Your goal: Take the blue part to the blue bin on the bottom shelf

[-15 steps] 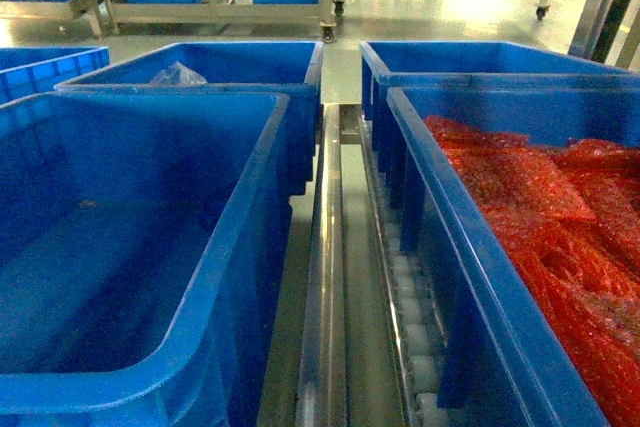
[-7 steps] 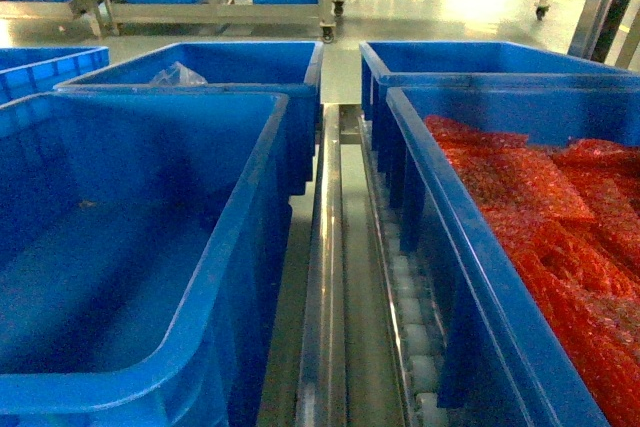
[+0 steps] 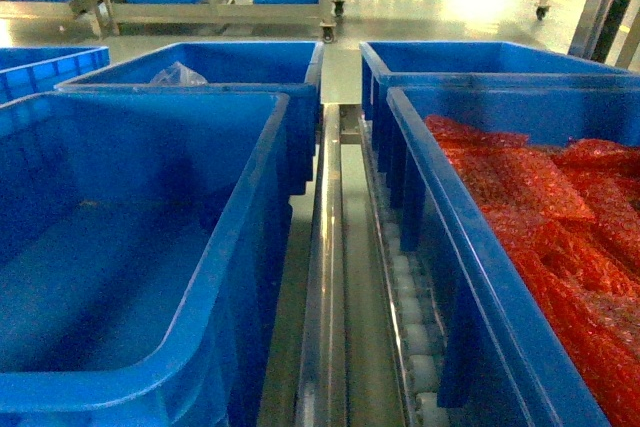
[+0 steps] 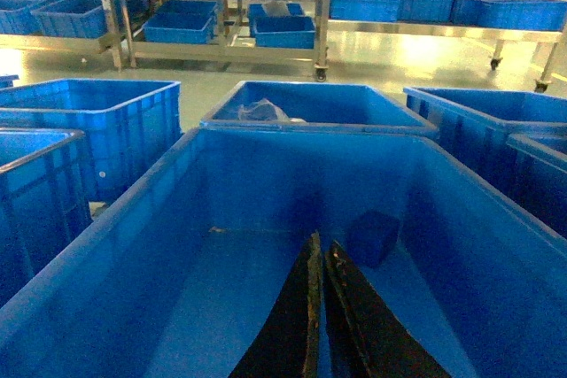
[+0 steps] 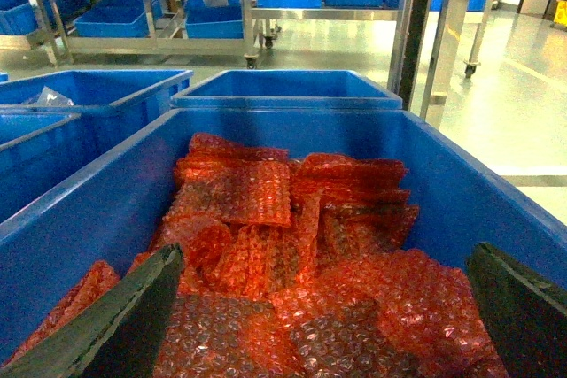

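Observation:
The blue part (image 4: pixel 372 236), a small dark-blue block, lies on the floor of the large blue bin (image 4: pixel 133 219), near its far right corner. My left gripper (image 4: pixel 321 241) hangs over that bin's floor, shut with nothing between its fingers, its tips just left of the part. That bin (image 3: pixel 215 277) fills the left of the head view and stands left of the steel rail. My right gripper (image 5: pixel 325 254) is open wide above red bubble-wrap bags (image 5: pixel 266 192) in the neighbouring bin (image 5: pixel 496 192). Neither gripper shows in the head view.
Behind the left bin stands another blue bin (image 3: pixel 230 62) holding a clear plastic bag (image 3: pixel 178 74). A steel rail (image 3: pixel 328 247) runs between the two bin rows. More blue bins sit at the far left (image 4: pixel 97 117) and on wheeled racks (image 4: pixel 266 24) across the floor.

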